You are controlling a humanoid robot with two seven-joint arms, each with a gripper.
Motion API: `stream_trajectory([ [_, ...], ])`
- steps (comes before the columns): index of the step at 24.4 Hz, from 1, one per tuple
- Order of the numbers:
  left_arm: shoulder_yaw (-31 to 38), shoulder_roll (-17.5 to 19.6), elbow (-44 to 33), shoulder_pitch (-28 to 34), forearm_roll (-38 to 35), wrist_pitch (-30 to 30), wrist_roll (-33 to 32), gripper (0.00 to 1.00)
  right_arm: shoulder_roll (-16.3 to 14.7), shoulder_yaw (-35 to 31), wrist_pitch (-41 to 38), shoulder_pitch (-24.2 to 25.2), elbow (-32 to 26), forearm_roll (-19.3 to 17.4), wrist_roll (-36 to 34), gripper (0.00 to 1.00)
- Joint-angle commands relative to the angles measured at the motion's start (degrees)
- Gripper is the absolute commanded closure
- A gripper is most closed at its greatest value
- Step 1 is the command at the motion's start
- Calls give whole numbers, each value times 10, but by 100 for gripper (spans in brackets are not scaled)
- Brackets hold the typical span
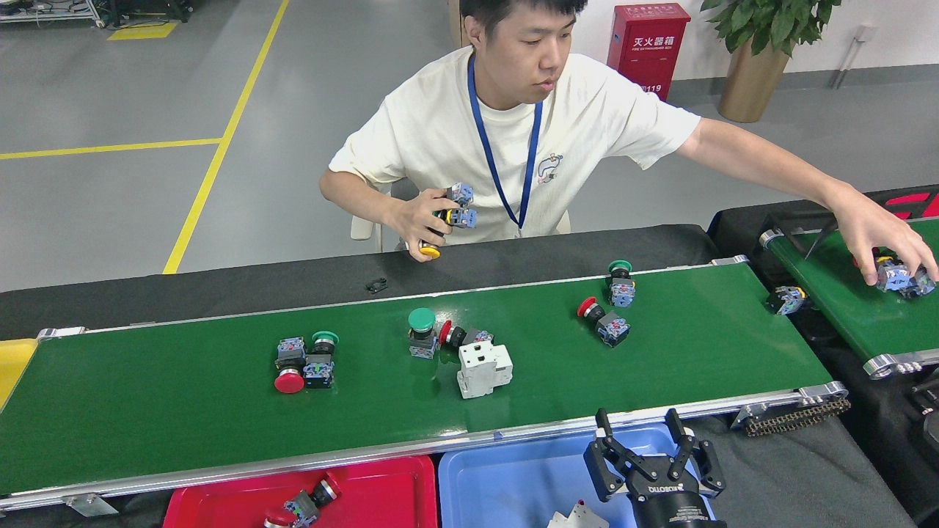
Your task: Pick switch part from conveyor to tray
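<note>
Right gripper [642, 438] hovers over the blue tray [513, 484], jaws spread wide w/ nothing between them; a white part [576, 518] lies in that tray just below it. Left gripper not in view, so can't tell its state. Red tray [381, 491] holds a red-capped switch [304, 506].

On the conveyor [183, 411]: white breaker block [483, 368] mid-belt, touching or nearly touching a green-cap switch [422, 331] and a red switch lying on its side [462, 336]. A red/green pair [302, 361] sits further left, two more switches [609, 312] to the right.

Risks, as I judge them: the breaker block is crowded, so wide jaws coming down may knock the neighbours or pinch two parts at once. If the belt is running, parts drift & a late descent lands off-centre. Round caps can roll away when nudged. The person [528, 147] has one arm stretched to the narrower belt [866, 293], other hand [422, 220] full of switches near the belt edge – a reach in that direction could clash w/ them
</note>
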Motion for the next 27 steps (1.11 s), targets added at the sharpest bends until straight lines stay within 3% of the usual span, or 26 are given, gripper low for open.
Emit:
stream_trajectory([
  [1,-9,2,-8,-18,6,41,-2,0,3,5,27,-7,-7,3,20,4],
  [6,-70,2,5,-103,-2,51,-31,0,5,11,28,-63,23,5,58,4],
  [11,-89,7,82,-177,-11,83,-68,0,16,26,28,-163,130,8,73,4],
  [18,-90,49,205,-278,-14,112,-68,0,52,28,18,-298,291,3,73,4],
  [22,-90,62,244,-304,-14,112,-68,0,80,44,0,-348,370,2,61,4],
  [27,-115,78,298,-340,-14,112,-68,0,107,53,-33,-371,433,2,40,4],
])
